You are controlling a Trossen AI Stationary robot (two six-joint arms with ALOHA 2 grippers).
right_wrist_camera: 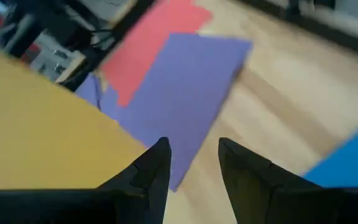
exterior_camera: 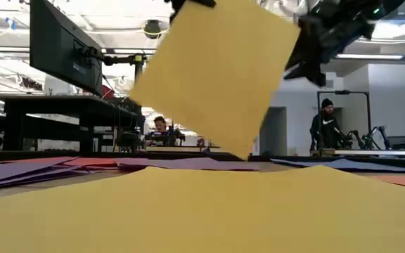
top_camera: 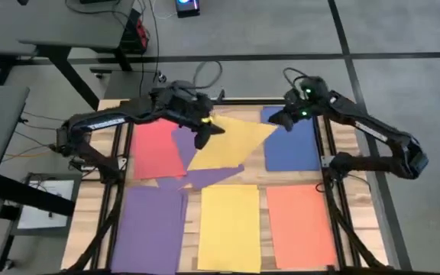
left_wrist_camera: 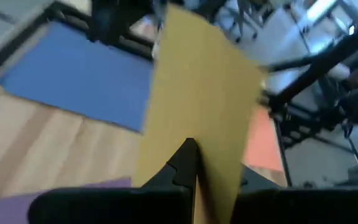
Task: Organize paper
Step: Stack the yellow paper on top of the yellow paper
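Observation:
A yellow sheet of paper (top_camera: pixel 231 141) hangs tilted over the table's middle, seen large in the low view (exterior_camera: pixel 216 70). My left gripper (top_camera: pixel 207 130) is shut on it. My right gripper (top_camera: pixel 281 118) stands open beside the sheet's right corner (exterior_camera: pixel 294 31), with nothing between its fingers (right_wrist_camera: pixel 194 162). Under the sheet lie loose purple sheets (top_camera: pixel 205 174), with a red sheet (top_camera: pixel 157 149) to the left and a blue sheet (top_camera: pixel 292 145) to the right. Stacks of purple (top_camera: pixel 150 229), yellow (top_camera: pixel 230 228) and orange (top_camera: pixel 300 223) paper lie flat along the near edge. My left gripper pinches the yellow sheet's left corner edge (left_wrist_camera: pixel 194 171) between its two fingers, a single layer its broad face seen in the left wrist view. The sheet hangs slanting below and to the right of the fingers. Whether its lowest corner (exterior_camera: pixel 247 151) touches the purple sheets, I cannot tell.
Black frame rails run along both table sides (top_camera: pixel 334 206). Bare wood shows between the sheets (right_wrist_camera: pixel 291 106). Desks and a monitor stand beyond the far edge (exterior_camera: pixel 62 49), and two people are in the room behind (exterior_camera: pixel 325 126).

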